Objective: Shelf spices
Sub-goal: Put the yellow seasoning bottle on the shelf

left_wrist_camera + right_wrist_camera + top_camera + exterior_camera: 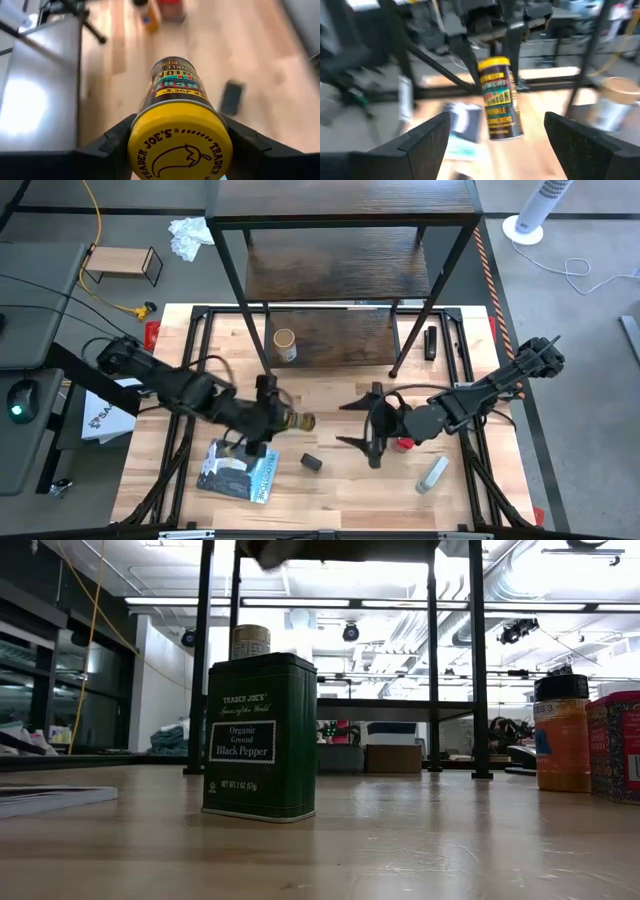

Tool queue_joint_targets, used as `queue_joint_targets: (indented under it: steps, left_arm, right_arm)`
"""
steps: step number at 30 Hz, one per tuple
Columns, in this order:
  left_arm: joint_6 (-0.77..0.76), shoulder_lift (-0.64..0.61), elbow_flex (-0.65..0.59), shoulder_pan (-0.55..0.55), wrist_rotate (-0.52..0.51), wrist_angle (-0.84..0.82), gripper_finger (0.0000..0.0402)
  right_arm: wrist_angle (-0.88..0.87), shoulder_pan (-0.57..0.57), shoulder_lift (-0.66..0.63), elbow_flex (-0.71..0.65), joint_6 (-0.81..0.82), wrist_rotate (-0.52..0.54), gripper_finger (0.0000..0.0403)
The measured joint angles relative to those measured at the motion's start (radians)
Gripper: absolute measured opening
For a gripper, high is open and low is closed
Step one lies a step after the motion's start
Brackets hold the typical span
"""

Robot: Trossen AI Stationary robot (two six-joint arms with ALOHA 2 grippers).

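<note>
Yellow-lidded jar (177, 125) was what we saw clamped in the left gripper (268, 418), the two dark fingers (117, 142) pressing on either side of its yellow cap, so the jaws stood only as wide as that lid. It was held off the table (330, 490), tilted with its lid end up, in front of the shelf (340, 270); the right wrist view showed it hanging in the air with the left gripper on its cap. Facing it, also in front of the shelf, the right gripper (370, 425) had its fingers (427, 137) spread wide with nothing between them. On the shelf's lowest board stood the tan-lidded jar (285, 345). Just beside the right gripper we noted the red one (403, 445). Forward of the shelf sat the small black one (311, 463), upright on the table, with the flat blue-grey packet (238, 472) near it and the grey-white tube (432, 474) farther off.
</note>
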Motion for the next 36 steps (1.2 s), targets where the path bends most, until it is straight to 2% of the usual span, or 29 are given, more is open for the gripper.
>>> queue_joint_targets:
  steps: [3, 7, 11, 14, 19, 25, 28, 32, 34, 36]
  left_arm:
    - [0.103, 0.044, 0.050, 0.070, 0.025, -0.026, 0.0213]
    - [0.265, 0.106, 0.120, 0.139, 0.106, -0.016, 0.0213]
    - [0.415, 0.160, 0.179, 0.179, 0.084, -0.024, 0.0213]
    - [0.452, 0.197, 0.208, 0.206, 0.044, -0.022, 0.0213]
    - [0.384, 0.239, 0.215, 0.241, 0.024, -0.041, 0.0213]
    - [0.287, 0.256, 0.217, 0.293, -0.106, -0.154, 0.0213]
    - [0.251, 0.262, 0.216, 0.334, -0.065, -0.153, 0.0213]
    - [0.214, 0.271, 0.214, 0.383, -0.060, -0.151, 0.0213]
    - [0.155, 0.275, 0.213, 0.422, -0.048, -0.150, 0.0213]
    - [0.059, 0.279, 0.213, 0.456, 0.013, -0.153, 0.0213]
  right_arm:
    - [-0.056, -0.029, 0.009, 0.000, -0.078, 0.054, 0.0320]
    - [-0.067, -0.079, 0.010, 0.000, -0.139, 0.072, 0.0321]
    - [-0.067, -0.119, 0.012, 0.000, -0.159, 0.057, 0.0321]
    - [-0.066, -0.137, 0.012, 0.000, -0.151, 0.016, 0.0321]
    - [-0.067, -0.140, 0.012, 0.000, -0.148, 0.017, 0.0321]
    - [-0.068, -0.117, 0.012, 0.000, -0.147, 0.161, 0.0321]
    - [-0.068, -0.103, 0.012, 0.000, -0.143, 0.214, 0.0321]
    - [-0.072, -0.085, 0.012, 0.000, -0.142, 0.269, 0.0321]
    - [-0.074, -0.073, 0.012, 0.000, -0.140, 0.309, 0.0321]
    - [-0.073, -0.063, 0.012, 0.000, -0.140, 0.339, 0.0321]
